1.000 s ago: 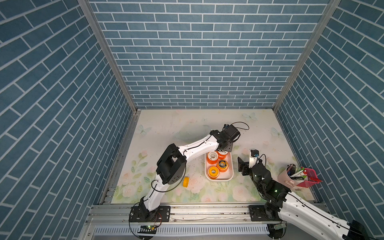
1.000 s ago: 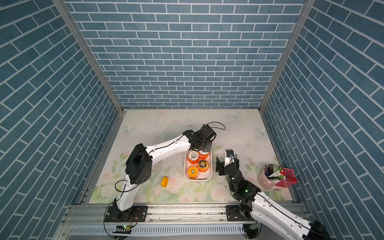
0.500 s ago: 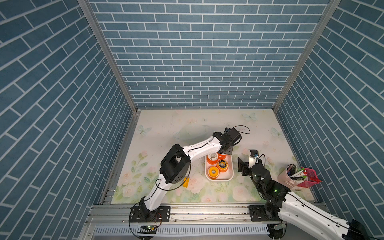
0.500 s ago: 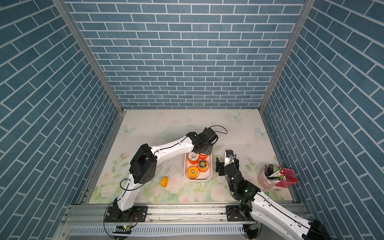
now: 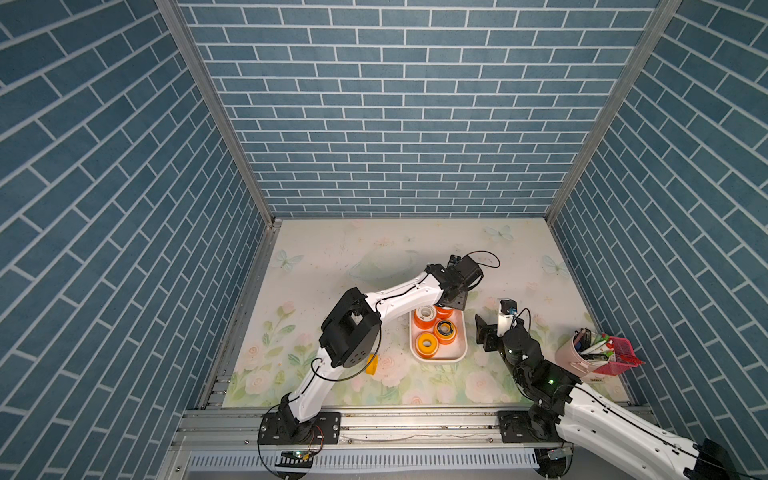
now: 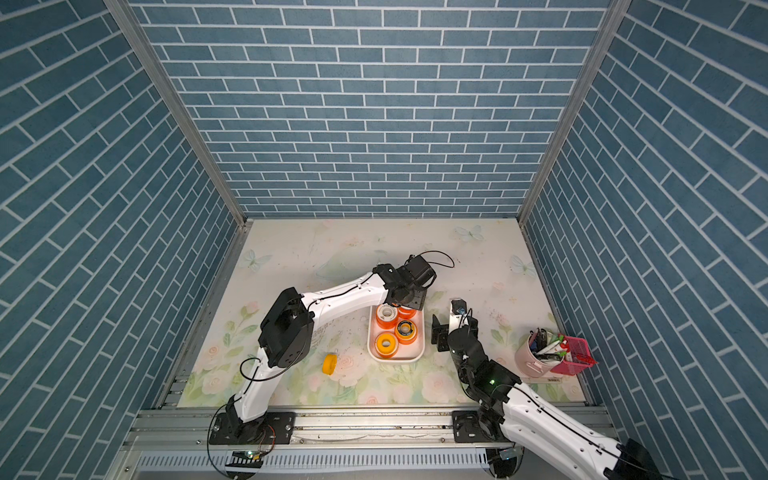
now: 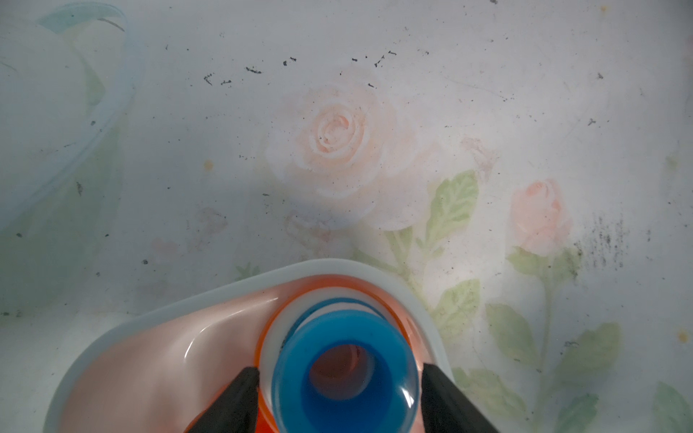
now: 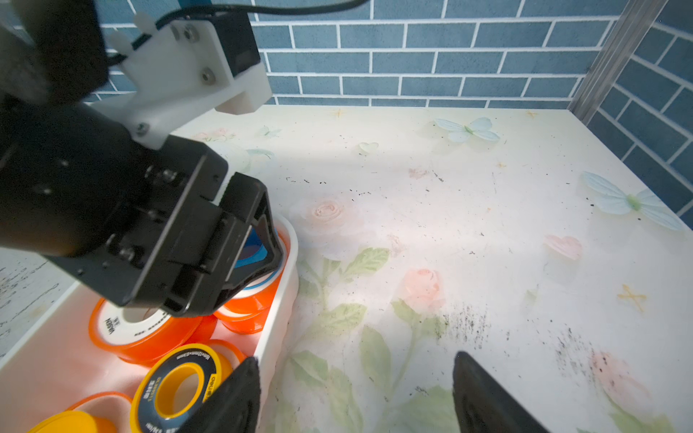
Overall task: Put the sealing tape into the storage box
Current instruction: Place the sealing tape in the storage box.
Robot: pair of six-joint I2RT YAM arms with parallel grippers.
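Left wrist view: blue spool (image 7: 345, 328) sits on an orange spool (image 8: 255, 301) in the far right corner of the storage box (image 7: 157, 318). left gripper (image 7: 339, 371) straddles it, jaws apart, with a thin gap showing on one side. Both top views show, flat in the box, a white-faced spool (image 5: 424, 316), a black-faced spool (image 5: 444, 330) and a yellow-faced spool (image 5: 427, 344). Loose yellow spool (image 6: 329, 364) is on the table (image 5: 374, 257), left of the box, apart from it. right gripper (image 8: 356, 360) hangs just right of the box, jaws wide, nothing between them. Pink pen cup (image 5: 575, 357) stands at the right edge.
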